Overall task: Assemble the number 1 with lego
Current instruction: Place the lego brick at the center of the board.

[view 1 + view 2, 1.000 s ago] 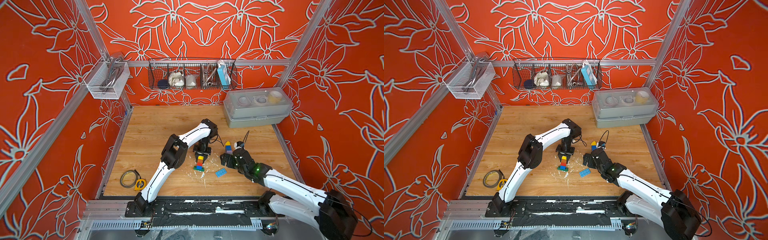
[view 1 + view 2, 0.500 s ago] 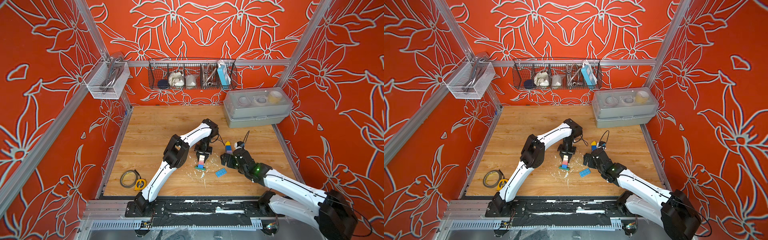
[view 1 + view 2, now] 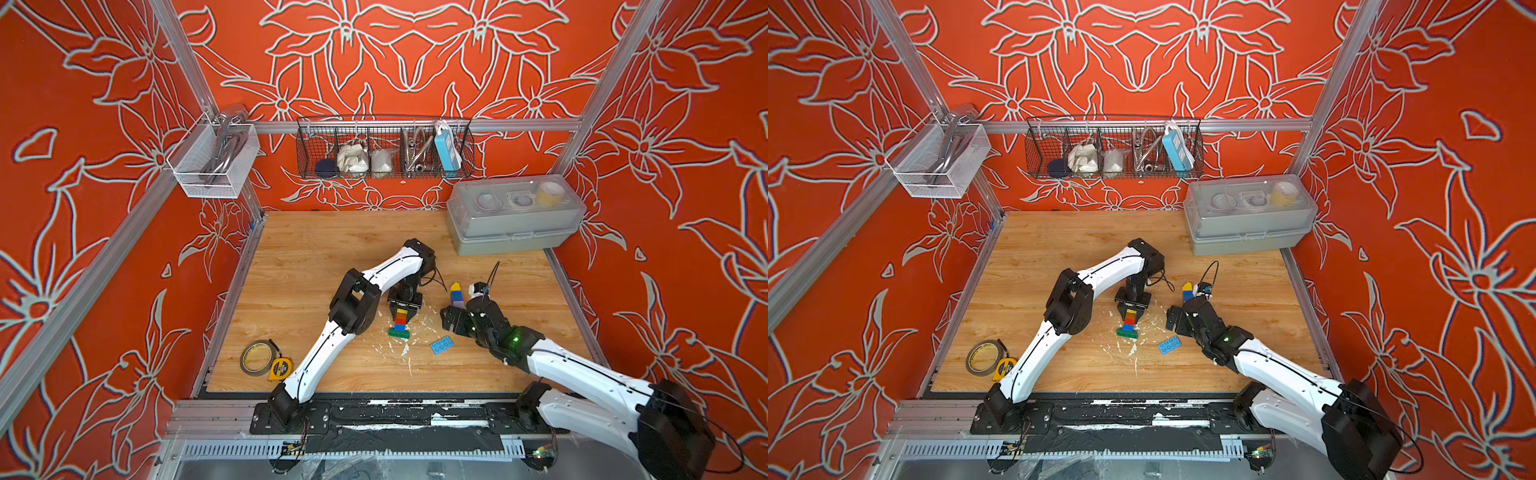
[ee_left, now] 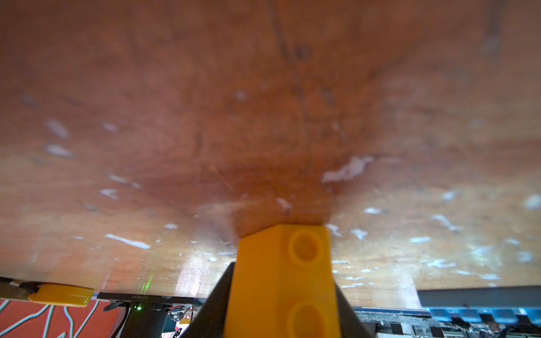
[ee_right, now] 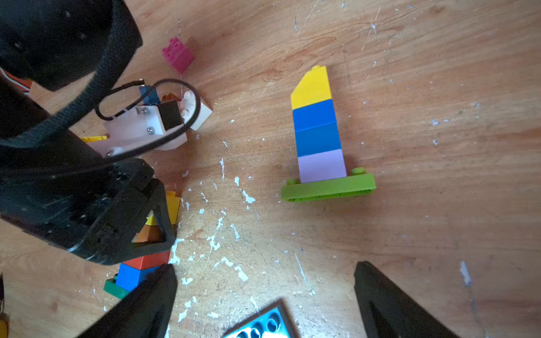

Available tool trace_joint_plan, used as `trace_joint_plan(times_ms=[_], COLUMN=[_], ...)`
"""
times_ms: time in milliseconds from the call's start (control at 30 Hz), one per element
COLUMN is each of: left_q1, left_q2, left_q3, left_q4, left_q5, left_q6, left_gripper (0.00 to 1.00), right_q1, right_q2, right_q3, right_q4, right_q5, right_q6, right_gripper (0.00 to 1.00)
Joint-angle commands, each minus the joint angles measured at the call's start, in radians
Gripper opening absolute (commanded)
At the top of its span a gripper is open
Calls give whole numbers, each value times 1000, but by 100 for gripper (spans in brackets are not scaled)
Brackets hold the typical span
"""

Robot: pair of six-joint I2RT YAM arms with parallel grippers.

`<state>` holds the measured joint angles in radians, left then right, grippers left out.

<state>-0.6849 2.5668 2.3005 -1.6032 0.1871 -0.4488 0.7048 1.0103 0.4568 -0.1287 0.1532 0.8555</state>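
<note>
Lego, number 1: entry for the build in hand

Left gripper (image 3: pixel 401 311): straddling the yellow brick (image 4: pixel 288 281) that tops the stack (image 3: pixel 400 323). A finger (image 4: pixel 216 307) lies close on each flank, but whether clenched or letting go cannot be told.
Stack: yellow, orange, red, blue, on a green plate (image 3: pixel 399 332). It sits in the middle of the table (image 3: pixel 316 249), among white flecks. Upright or lying flat is not clear from above.
Right gripper (image 5: pixel 265 266): released, jaws wide, nothing between them. Low over the table, just beside the stack.
Second stack (image 5: pixel 317 131): yellow slope, two blue, lilac, on a lime plate (image 5: pixel 328 188). Appears to lie flat, apart from both grippers, untouched.
Loose: light blue plate (image 3: pixel 441 345) near the right gripper; pink brick (image 5: pixel 178 55) and white brick (image 5: pixel 202 112) beyond the left arm.
Step, as judged: seating or setting down the first stack, its column already reading as a 1.
Next move calls for: left jaws fully parted, then a straight lift clear, so the stack is not dragged or tipped. Right gripper is free to steady the green plate or fetch a loose brick
</note>
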Motion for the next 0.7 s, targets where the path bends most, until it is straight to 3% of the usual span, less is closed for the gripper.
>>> trace_joint_plan(times_ms=[0, 433, 567, 667], left_q1=[8, 13, 12, 12], left_q2=[8, -105, -274, -425], left_q3=[32, 8, -199, -400], left_q4=[-11, 24, 148, 263], left_q5=[-20, -51, -46, -54], left_q6=[-7, -29, -87, -135], left_gripper=[47, 83, 99, 99], right_q1=[-6, -7, -7, -7], right_q2=[-2, 2, 1, -3], right_q3=[-13, -10, -11, -13], right_q4=[6, 0, 3, 1], right_q5=[-6, -2, -3, 0], right_q6=[10, 13, 14, 16], right_gripper=[100, 100, 100, 100])
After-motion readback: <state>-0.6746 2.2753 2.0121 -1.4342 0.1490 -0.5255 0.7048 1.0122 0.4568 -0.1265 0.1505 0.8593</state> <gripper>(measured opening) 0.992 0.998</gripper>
